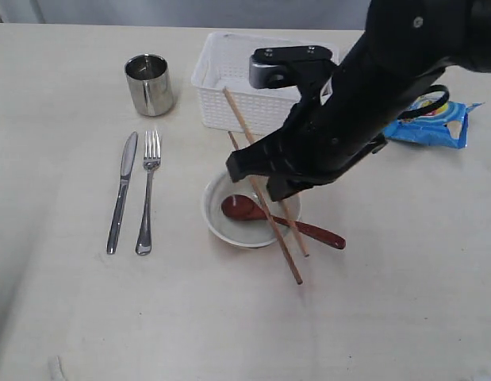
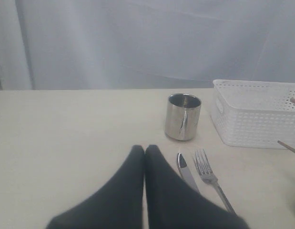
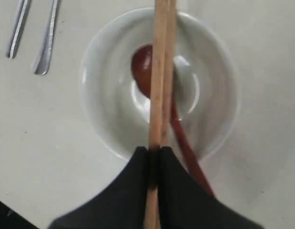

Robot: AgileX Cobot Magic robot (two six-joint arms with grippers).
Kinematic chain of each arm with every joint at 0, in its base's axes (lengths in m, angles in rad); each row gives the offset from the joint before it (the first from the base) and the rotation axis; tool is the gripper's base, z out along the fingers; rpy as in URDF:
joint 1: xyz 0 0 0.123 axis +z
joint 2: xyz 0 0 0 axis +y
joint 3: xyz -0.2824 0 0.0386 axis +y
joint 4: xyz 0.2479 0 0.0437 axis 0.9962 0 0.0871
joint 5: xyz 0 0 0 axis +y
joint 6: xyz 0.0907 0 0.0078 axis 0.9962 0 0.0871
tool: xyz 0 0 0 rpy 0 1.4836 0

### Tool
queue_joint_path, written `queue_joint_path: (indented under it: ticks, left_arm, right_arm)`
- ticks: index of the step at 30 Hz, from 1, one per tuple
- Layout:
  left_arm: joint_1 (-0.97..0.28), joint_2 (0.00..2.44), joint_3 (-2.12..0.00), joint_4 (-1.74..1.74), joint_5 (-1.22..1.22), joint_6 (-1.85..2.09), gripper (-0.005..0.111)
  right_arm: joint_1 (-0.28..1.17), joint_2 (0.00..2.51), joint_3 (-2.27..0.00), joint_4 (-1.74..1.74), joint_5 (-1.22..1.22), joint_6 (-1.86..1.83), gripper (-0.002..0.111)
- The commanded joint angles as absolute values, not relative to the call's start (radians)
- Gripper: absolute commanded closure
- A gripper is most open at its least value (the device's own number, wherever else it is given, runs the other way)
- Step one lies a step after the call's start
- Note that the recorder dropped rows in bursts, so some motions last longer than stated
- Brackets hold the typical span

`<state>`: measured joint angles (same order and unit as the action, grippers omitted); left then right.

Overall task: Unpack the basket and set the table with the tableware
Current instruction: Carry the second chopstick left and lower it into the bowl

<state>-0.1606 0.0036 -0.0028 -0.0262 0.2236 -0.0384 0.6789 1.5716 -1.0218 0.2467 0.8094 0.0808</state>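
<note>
My right gripper (image 3: 154,151) is shut on one of the two wooden chopsticks (image 3: 161,71) and holds it slanted just above the off-white bowl (image 1: 217,218). The dark red-brown spoon (image 1: 243,209) lies in the bowl (image 3: 109,109), its handle out over the rim. In the exterior view the right gripper (image 1: 265,181) hangs in front of the white basket (image 1: 221,75), and the arm hides part of the basket's inside. The steel knife (image 1: 122,194), fork (image 1: 148,190) and cup (image 1: 150,83) sit on the table (image 1: 70,302) at the left. My left gripper (image 2: 145,149) is shut and empty.
A blue chip bag (image 1: 431,123) lies on the table to the right of the basket. The fork (image 2: 207,171), cup (image 2: 183,117) and basket (image 2: 257,119) lie beyond the left gripper. A pale curtain hangs behind the table's far edge.
</note>
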Motion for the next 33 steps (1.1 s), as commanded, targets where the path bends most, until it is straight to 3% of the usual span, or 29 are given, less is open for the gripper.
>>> queue_joint_path:
  ticks: [1, 33]
  left_arm:
    - [-0.162, 0.0, 0.0, -0.031, 0.213, -0.038, 0.107]
    - [-0.162, 0.0, 0.0, -0.031, 0.213, -0.038, 0.107]
  right_arm:
    - [0.744, 1.586, -1.022, 0.28, 0.735, 0.111, 0.109]
    - [0.749, 1.659, -1.022, 0.285, 0.697, 0.142, 0.109]
